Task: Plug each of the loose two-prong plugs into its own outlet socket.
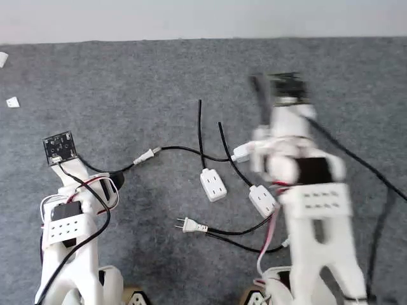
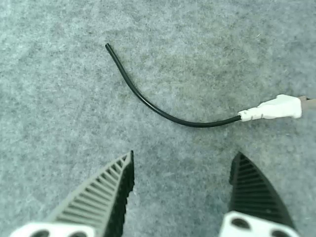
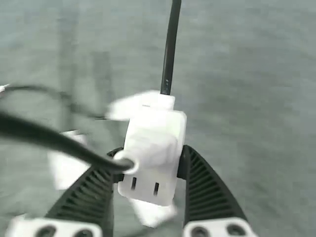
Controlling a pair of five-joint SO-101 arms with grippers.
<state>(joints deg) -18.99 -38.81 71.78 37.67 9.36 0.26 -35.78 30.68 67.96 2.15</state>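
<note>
L claw (image 2: 185, 155) spread, empty. Plug (image 1: 147, 155) lies flat on carpet (image 1: 127, 76) just right & a bit far of it, long axis roughly L–R, prongs away from L arm, cord trailing left. L arm clearly nearer. R claw (image 3: 150, 150) pinching white socket (image 3: 153, 143), slots facing its cam, right of that cord. 2nd plug (image 1: 189, 224) near centre

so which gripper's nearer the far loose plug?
Left. The left gripper is open close by the plug; the right gripper is farther away, holding an outlet socket.
</note>
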